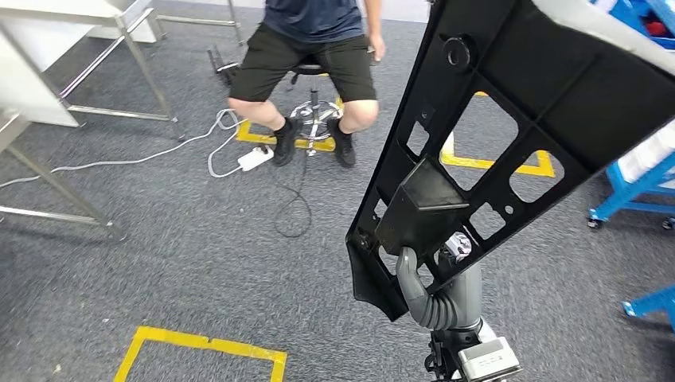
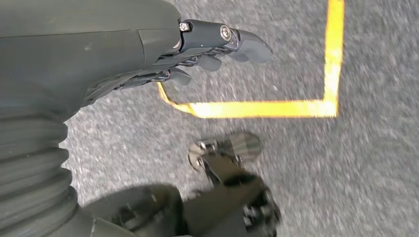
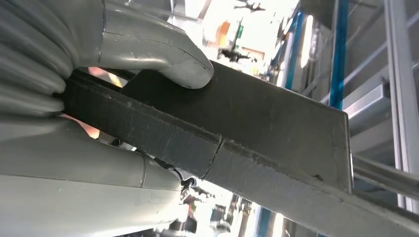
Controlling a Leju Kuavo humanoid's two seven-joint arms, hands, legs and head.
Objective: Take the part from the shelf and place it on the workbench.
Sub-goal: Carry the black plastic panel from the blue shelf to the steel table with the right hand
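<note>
Right hand (image 1: 436,280) grips black part (image 1: 509,119) above grey carpet (image 1: 199,263).

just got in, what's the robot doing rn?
It is carrying the part, a long black panel with cut-outs. The right hand grips it at its lower end and holds it up off the grey carpet. The left hand hangs over the floor, holding nothing. A person sits on a stool ahead. The part is not on a workbench yet.
</note>
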